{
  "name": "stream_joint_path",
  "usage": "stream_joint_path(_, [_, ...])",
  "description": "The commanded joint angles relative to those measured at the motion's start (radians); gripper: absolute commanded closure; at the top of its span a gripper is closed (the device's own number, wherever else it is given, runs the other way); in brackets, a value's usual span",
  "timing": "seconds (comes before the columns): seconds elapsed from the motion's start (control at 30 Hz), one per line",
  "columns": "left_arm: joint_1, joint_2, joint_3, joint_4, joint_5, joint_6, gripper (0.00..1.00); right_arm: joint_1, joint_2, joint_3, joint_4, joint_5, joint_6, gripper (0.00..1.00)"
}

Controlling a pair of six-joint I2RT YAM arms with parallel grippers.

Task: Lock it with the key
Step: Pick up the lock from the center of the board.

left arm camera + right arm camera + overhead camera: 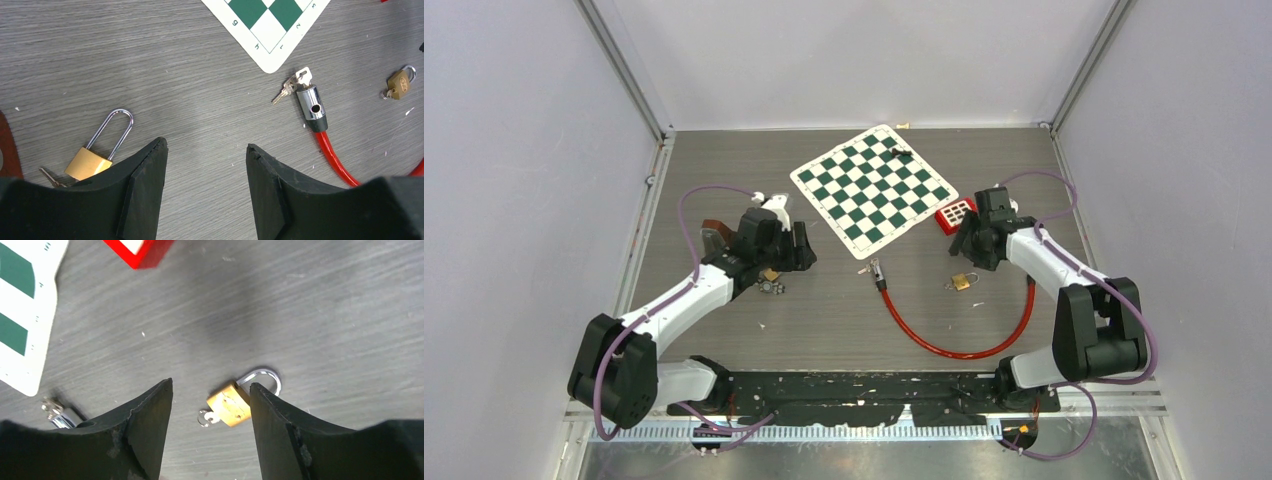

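Note:
A small brass padlock (pixel 230 406) with a key (pixel 206 417) in its base lies on the table between my right gripper's (pixel 210 386) open fingers, below them; it also shows in the top view (pixel 962 282). A red cable lock (pixel 949 345) with a chrome head (pixel 312 102) and keys (pixel 292 85) lies mid-table. A long-shackle brass padlock (pixel 92 159) with a key (pixel 50 177) lies by my open, empty left gripper's (pixel 206 146) left finger. In the top view the left gripper (pixel 802 246) and right gripper (pixel 969 245) hover low.
A green-and-white chessboard mat (pixel 874 184) lies at the back centre with a small dark piece on it. A red-framed keypad box (pixel 955 214) sits beside the right gripper. A reddish-brown object (pixel 711 236) lies behind the left arm.

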Motion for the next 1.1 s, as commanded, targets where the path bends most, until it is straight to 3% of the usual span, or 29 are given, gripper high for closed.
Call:
stream_joint_path(0.0, [0.007,-0.009,0.031,0.016,-0.009,0.015,0.42,0.007,-0.045,0.002,-0.139,0.050,-0.022,0.36])
stream_joint_path(0.13, [0.007,-0.004,0.029,0.022,-0.005,0.010,0.42,0.008,-0.059,-0.014,-0.229,0.088,0.116,0.35])
stream_joint_path(0.3, [0.007,-0.002,0.025,0.029,0.002,0.003,0.42,0.013,-0.045,-0.039,-0.233,0.085,0.388,0.27])
stream_joint_path(0.47, [0.007,-0.005,0.018,0.037,0.004,-0.001,0.42,0.025,-0.007,-0.013,-0.260,0.115,0.582,0.25])
stream_joint_path(0.7, [0.007,-0.020,0.004,0.042,0.000,-0.007,0.42,0.026,0.098,0.055,-0.317,0.121,0.744,0.28])
stream_joint_path(1.07, [0.007,-0.036,-0.005,0.044,-0.004,-0.010,0.42,0.027,0.164,0.096,-0.345,0.138,0.819,0.36])
